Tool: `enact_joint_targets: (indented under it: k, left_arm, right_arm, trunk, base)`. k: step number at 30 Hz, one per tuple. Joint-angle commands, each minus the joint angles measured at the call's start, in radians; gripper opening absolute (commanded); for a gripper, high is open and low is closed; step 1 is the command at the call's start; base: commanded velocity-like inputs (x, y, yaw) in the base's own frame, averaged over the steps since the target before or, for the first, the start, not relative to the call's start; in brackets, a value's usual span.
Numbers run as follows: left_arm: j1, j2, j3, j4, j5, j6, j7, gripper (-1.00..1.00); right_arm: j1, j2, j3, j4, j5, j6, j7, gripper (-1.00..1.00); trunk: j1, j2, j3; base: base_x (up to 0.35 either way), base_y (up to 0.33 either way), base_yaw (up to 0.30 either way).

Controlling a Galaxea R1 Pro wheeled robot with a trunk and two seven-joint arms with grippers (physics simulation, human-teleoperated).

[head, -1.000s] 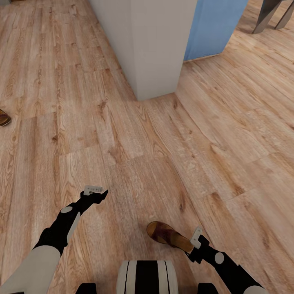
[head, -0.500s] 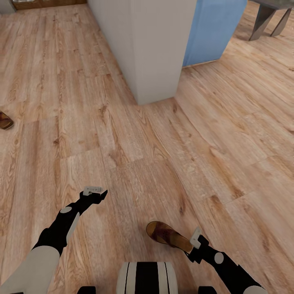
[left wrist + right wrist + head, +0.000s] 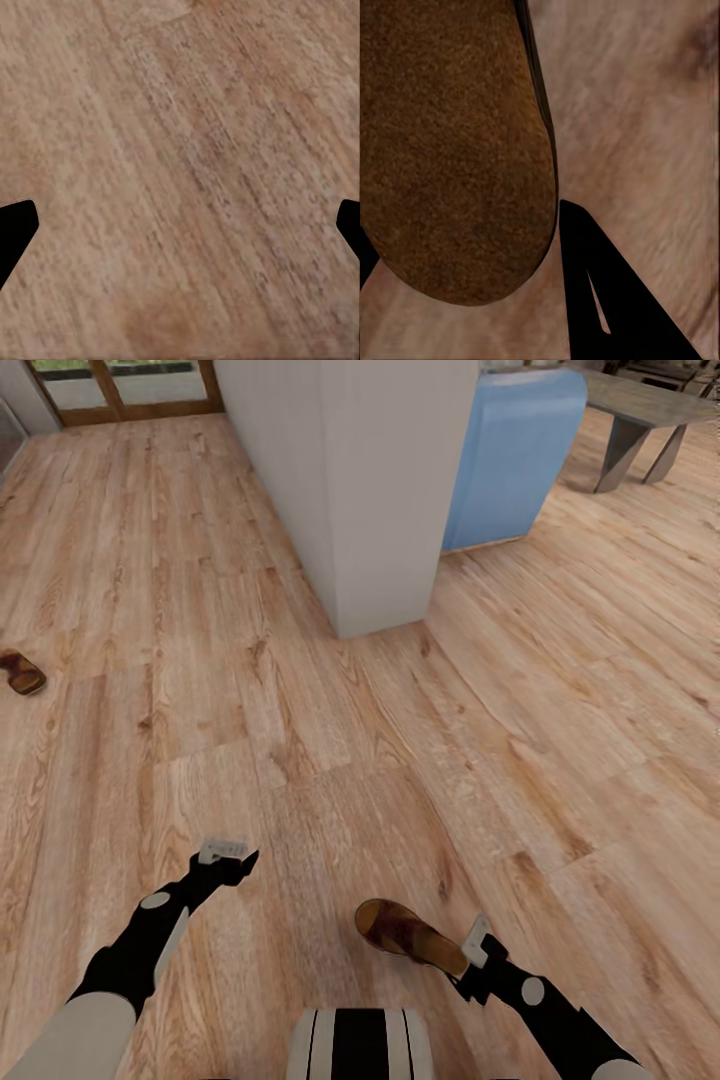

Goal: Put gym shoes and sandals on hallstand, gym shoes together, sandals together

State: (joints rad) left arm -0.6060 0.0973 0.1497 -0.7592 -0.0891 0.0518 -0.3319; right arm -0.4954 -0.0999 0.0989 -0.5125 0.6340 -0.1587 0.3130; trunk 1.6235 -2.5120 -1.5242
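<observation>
A dark brown sandal (image 3: pixel 405 932) with a tan footbed hangs just above the plank corridor floor (image 3: pixel 300 690), in front of my base. My right gripper (image 3: pixel 466 958) is shut on its heel end. In the right wrist view the footbed (image 3: pixel 450 150) lies between the black fingers (image 3: pixel 592 300). The second sandal (image 3: pixel 20 672) lies on the floor at the far left. My left gripper (image 3: pixel 224 853) hovers open over bare floor, its fingertips (image 3: pixel 15 232) spread wide with nothing between them. The gym shoes and the hallstand are out of view.
A white wall corner (image 3: pixel 380 490) juts out ahead in the middle. Behind it to the right stand a blue block (image 3: pixel 510 450) and a grey table (image 3: pixel 640 410). A wood-framed glass door (image 3: pixel 120 385) is at the far left end.
The head camera has tilted up, so more of the far room and the floor sandal show. Both arms keep their pose, and the right gripper still holds the sandal.
</observation>
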Motion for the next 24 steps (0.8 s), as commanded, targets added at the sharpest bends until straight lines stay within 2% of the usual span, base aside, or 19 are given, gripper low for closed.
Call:
enact_joint_targets:
  k: [1,2,3,4,5,7,8,9,14,18,24]
  left_arm:
    - [0.003,0.000,0.005,-0.001,-0.010,0.004,-0.008,1.00]
    - [0.006,0.001,0.005,0.000,-0.010,0.004,-0.007,1.00]
    - [0.030,0.010,0.006,0.022,-0.012,0.000,-0.006,1.00]
    - [0.044,0.012,0.007,0.027,-0.012,-0.001,-0.005,1.00]
    - [0.098,0.013,0.027,0.030,-0.011,-0.010,-0.003,1.00]
    - [0.114,0.013,0.038,0.030,-0.011,-0.019,-0.003,1.00]
    - [0.169,0.013,0.067,0.041,-0.012,-0.089,0.009,1.00]
    - [0.178,0.013,0.074,0.049,-0.012,-0.110,0.022,1.00]
    - [0.207,0.012,0.080,0.096,-0.010,-0.160,0.052,1.00]
    - [0.217,0.012,0.081,0.149,-0.009,-0.226,0.064,1.00]
    - [0.221,0.012,0.083,0.243,-0.006,-0.311,0.097,1.00]
  right_arm:
    - [0.000,0.000,0.002,-0.006,0.006,-0.003,-0.002,-1.00]
    - [0.000,0.000,0.002,-0.012,0.006,-0.003,-0.002,-1.00]
    - [0.000,-0.001,-0.017,-0.024,0.003,-0.004,-0.001,-1.00]
    - [0.000,-0.001,-0.073,-0.026,-0.006,-0.005,0.000,-1.00]
    - [0.000,-0.001,-0.301,-0.029,-0.029,-0.004,0.001,-1.00]
    - [0.000,-0.001,-0.334,-0.029,-0.030,-0.006,0.001,-1.00]
    - [0.000,0.002,-0.407,-0.016,-0.058,-0.009,0.000,-1.00]
    - [0.000,0.007,-0.423,-0.014,-0.085,-0.010,0.000,-1.00]
    - [0.001,0.014,-0.438,-0.002,-0.163,-0.017,-0.001,-1.00]
    - [0.004,0.011,-0.443,0.023,-0.202,-0.036,-0.001,-1.00]
    - [0.020,0.007,-0.445,0.059,-0.227,-0.107,-0.028,-1.00]
  trunk:
    - [-0.001,0.000,0.003]
    - [-0.001,0.000,0.007]
    - [-0.001,0.001,0.011]
    - [-0.002,0.001,0.016]
    - [-0.002,0.001,0.021]
    - [-0.003,0.001,0.031]
    - [-0.004,0.002,0.036]
    - [-0.004,0.002,0.042]
    - [-0.006,0.003,0.068]
    - [-0.008,0.004,0.089]
    - [-0.011,0.005,0.121]
  base:
    - [0.000,0.000,0.000]
    - [0.000,0.000,0.000]
    - [0.000,0.000,0.000]
    - [0.000,0.000,-0.058]
    - [0.000,0.000,-0.163]
    - [0.000,0.000,-0.167]
    - [0.000,0.000,-0.171]
    - [0.000,0.000,-0.171]
    - [0.000,0.000,-0.166]
    - [0.000,0.000,-0.159]
    - [0.000,0.000,-0.157]
